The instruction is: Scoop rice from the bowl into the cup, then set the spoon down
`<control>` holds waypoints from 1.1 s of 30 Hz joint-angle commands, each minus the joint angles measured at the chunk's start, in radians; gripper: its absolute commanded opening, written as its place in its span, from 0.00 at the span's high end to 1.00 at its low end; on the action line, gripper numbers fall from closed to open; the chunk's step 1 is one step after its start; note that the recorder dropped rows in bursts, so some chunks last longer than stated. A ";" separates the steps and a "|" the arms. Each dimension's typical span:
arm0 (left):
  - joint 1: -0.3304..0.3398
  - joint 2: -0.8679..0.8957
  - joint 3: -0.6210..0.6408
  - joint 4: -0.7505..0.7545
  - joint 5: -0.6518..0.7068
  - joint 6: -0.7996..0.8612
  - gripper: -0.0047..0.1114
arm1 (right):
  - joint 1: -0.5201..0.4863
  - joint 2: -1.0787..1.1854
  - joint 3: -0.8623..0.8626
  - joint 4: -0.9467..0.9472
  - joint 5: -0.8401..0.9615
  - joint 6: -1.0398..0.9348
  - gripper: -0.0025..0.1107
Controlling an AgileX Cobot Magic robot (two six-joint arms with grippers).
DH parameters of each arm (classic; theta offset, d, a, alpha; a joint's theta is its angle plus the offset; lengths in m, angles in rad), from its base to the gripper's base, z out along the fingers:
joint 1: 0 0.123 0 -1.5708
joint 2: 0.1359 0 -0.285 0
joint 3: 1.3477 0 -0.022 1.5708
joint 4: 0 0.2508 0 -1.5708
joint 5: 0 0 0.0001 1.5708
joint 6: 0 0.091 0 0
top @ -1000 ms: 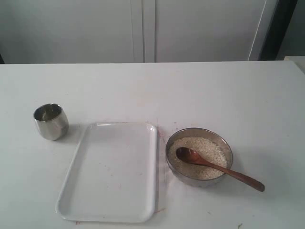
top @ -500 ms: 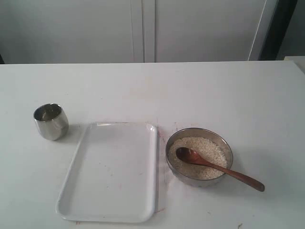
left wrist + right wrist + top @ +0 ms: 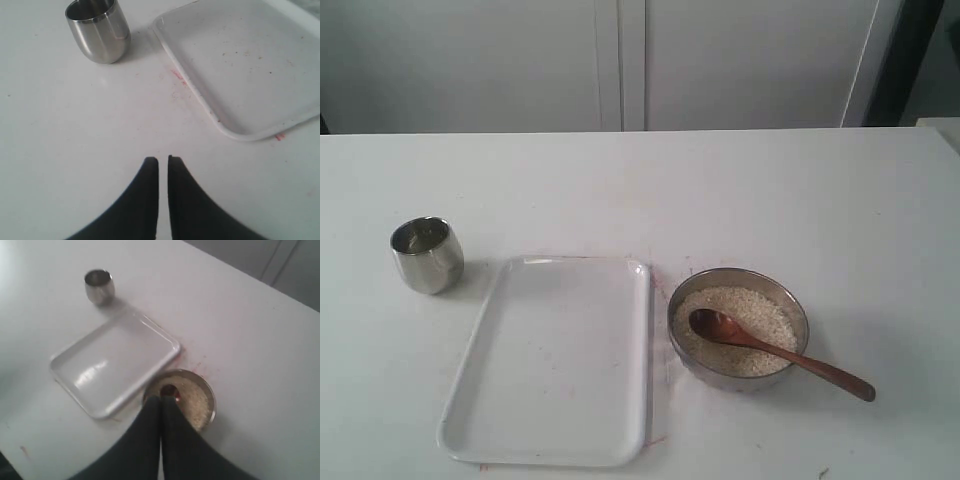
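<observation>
I saw a white surface with three items spread across the exterior view. On the right sat the steel bowl, holding the rice. The wooden spoon lay with its head on the grains, and its handle leaned over the rim toward the lower right, its tip beyond the bowl. A white rectangular tray, bare apart from faint specks, lay just beside the bowl on its left, between bowl and cup. The cup stood upright near the tray's far left corner, well apart from the bowl. Pale cabinet doors closed off the back. The left end effector was clenched on nothing, its dark fingers parted only by a slim gap, hovering over bare surface near the cup and a tray corner. The right end effector was likewise clenched and empty. It hung high off to the right, pointing toward the bowl, hiding the spoon's handle and part of the rim.
</observation>
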 commanded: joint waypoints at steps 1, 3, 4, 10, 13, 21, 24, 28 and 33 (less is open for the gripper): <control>0.002 -0.003 0.005 -0.011 0.003 0.004 0.84 | 0.047 0.051 0.093 -0.144 -0.003 -0.016 0.98; 0.002 -0.003 0.005 -0.011 0.003 0.004 0.84 | 0.062 0.070 0.145 -0.158 -0.003 -0.042 0.98; 0.002 -0.003 0.005 -0.011 0.003 0.004 0.84 | 0.069 0.075 0.170 -0.158 -0.003 -0.056 0.98; 0.002 -0.003 0.005 -0.011 0.003 0.004 0.84 | 0.073 0.102 0.310 -0.165 -0.003 -0.161 0.98; 0.002 -0.003 0.005 -0.011 0.003 0.004 0.84 | 0.073 0.118 0.370 -0.165 -0.003 -0.187 0.98; 0.002 -0.003 0.005 -0.011 0.003 0.004 0.84 | 0.073 0.218 0.457 -0.165 -0.003 -0.162 0.97; 0.002 -0.003 0.005 -0.011 0.003 0.004 0.84 | 0.073 0.267 0.457 -0.165 -0.003 -0.159 0.86; 0.002 -0.003 0.005 -0.011 0.003 0.004 0.84 | 0.073 0.339 0.457 -0.172 -0.003 -0.159 0.55; 0.002 -0.003 0.005 -0.011 0.003 0.004 0.84 | 0.073 0.403 0.457 -0.237 -0.027 -0.122 0.53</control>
